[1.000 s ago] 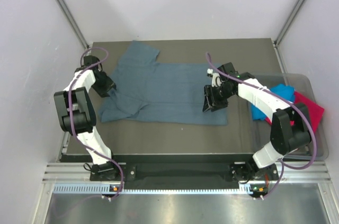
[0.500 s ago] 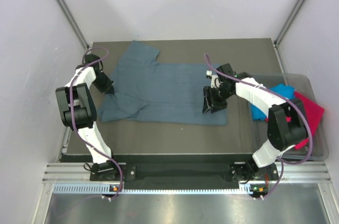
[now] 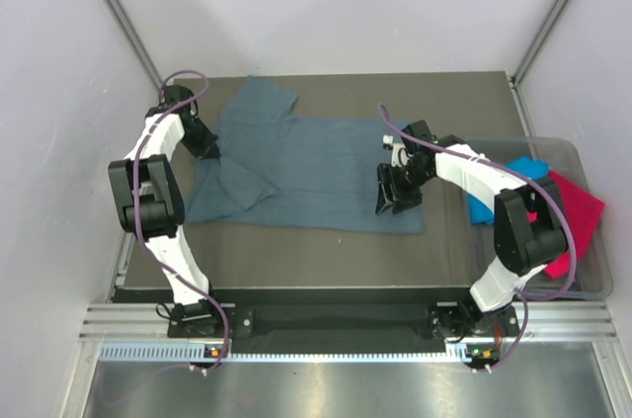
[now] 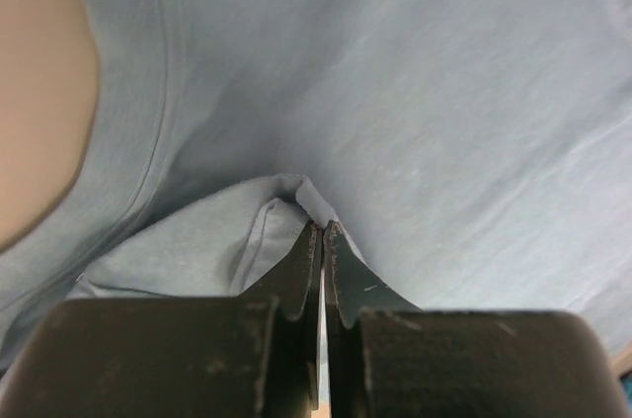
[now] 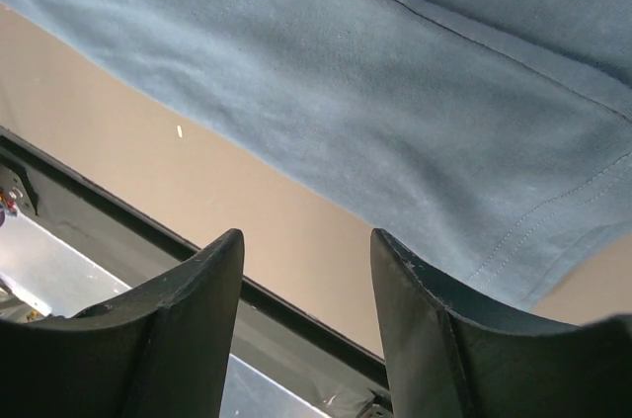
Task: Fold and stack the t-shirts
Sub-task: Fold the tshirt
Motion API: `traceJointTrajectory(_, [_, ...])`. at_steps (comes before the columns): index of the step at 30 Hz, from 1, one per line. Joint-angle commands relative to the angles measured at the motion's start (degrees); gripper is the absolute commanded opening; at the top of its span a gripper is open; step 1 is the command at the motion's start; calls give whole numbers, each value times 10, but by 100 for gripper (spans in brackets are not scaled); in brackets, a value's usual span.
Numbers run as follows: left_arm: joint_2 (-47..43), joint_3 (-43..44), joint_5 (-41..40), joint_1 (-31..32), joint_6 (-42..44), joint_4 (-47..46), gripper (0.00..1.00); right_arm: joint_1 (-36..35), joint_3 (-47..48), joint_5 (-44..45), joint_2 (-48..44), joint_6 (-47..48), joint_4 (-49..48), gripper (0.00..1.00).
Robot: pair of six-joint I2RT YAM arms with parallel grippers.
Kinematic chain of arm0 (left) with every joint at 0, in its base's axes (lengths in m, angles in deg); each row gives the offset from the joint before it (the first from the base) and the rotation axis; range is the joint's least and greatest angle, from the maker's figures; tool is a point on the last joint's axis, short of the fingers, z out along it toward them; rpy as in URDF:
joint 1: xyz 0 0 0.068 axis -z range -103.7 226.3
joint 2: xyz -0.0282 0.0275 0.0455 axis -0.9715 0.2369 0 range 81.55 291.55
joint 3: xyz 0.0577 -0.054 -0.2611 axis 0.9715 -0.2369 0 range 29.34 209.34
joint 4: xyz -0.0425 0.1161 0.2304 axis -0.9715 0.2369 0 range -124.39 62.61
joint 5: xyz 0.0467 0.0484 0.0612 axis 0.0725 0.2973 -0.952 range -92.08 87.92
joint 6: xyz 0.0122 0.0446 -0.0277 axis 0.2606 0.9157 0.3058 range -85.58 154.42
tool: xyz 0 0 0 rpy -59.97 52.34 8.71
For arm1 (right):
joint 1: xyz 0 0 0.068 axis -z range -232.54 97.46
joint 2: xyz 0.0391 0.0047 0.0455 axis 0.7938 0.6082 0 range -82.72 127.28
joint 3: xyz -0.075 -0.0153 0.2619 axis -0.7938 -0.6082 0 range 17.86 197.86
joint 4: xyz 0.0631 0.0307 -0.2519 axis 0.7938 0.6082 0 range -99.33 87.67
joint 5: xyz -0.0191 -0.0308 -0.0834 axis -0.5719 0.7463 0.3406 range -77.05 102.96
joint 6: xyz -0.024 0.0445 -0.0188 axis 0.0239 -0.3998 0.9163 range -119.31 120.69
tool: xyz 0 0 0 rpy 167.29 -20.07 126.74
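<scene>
Top view. Large slate-blue shirt (image 3: 316,171) spread across the table (image 3: 326,255), mostly flat, hem toward the right, far sleeve out, near sleeve rumpled inward. No clean fold in it yet. Left gripper (image 3: 205,146) down at the shirt's left edge, between the sleeves. Right gripper (image 3: 390,196) low over the near right corner, close to the hem. Turquoise shirt (image 3: 528,171) and pink shirt (image 3: 583,206) bunched in the clear tub (image 3: 592,285) at the right, both untouched and unfolded. No stack anywhere.

Left wrist view. Left gripper (image 4: 321,240) pinched tight on a small raised ridge of the slate-blue shirt (image 4: 425,92), jaws together with cloth between the tips. Curved seam at left, probably the collar, though too close up to be sure. Bare table (image 4: 39,92) showing past that edge.

Right wrist view. Right gripper (image 5: 306,240) spread wide, nothing between the fingers, hanging just inside the shirt's near edge. Slate-blue shirt (image 5: 395,92) flat above, stitched hem at the right, strip of table (image 5: 247,210) below it.

Progress, judged from this: very early. First shirt laid out and gripped on one side only; other side not yet grabbed. Left to do: grip the hem side, fold the slate-blue shirt down to a neat packet, then pull the turquoise and pink ones from the tub, fold each, stack all three.
</scene>
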Motion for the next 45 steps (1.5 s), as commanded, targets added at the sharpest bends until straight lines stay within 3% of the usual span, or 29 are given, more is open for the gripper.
traceJointTrajectory(1, [14, 42, 5, 4, -8, 4, 0, 3, 26, -12, 3, 2, -15, 54])
traceJointTrajectory(45, [153, 187, -2, 34, 92, 56, 0, 19, -23, -26, 9, 13, -29, 55])
